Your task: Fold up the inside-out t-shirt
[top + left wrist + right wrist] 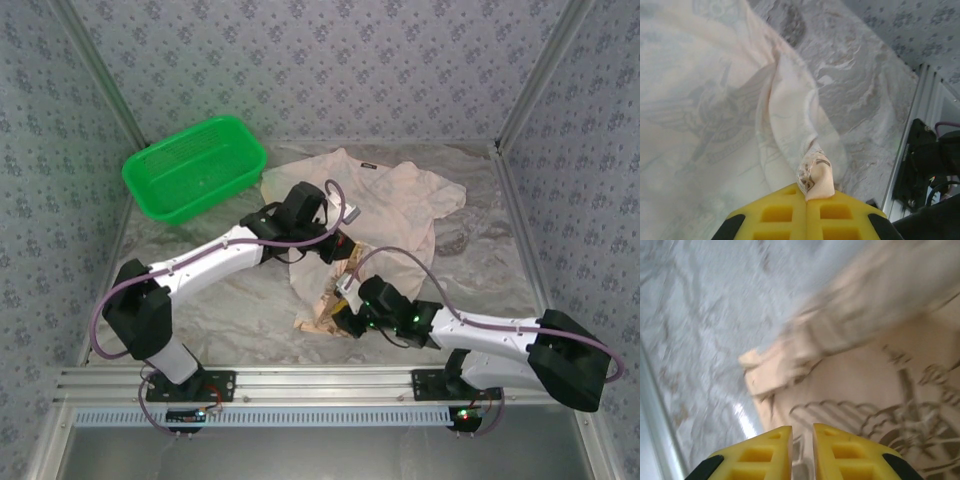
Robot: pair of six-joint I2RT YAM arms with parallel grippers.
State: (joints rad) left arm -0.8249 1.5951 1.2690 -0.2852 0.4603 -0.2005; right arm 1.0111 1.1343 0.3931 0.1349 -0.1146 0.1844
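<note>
The t-shirt (390, 200) lies spread over the back middle of the table, pale reverse side up. Its near corner (318, 318) is turned over and shows the tan printed side. My left gripper (343, 248) sits over the shirt's middle. In the left wrist view, this gripper (806, 192) is shut on a small pinch of cloth (816, 175), and the pale fabric (715, 100) trails away from it. My right gripper (345, 312) is at the turned-over near corner. In the right wrist view, the right gripper (802, 432) has its jaws a narrow slit apart, with printed cloth (865, 390) running into the slit.
A green plastic basket (195, 165) stands at the back left, close to the shirt's left shoulder. The marbled tabletop (240, 300) is walled by patterned panels on three sides. A metal rail (320, 380) with both arm bases runs along the near edge.
</note>
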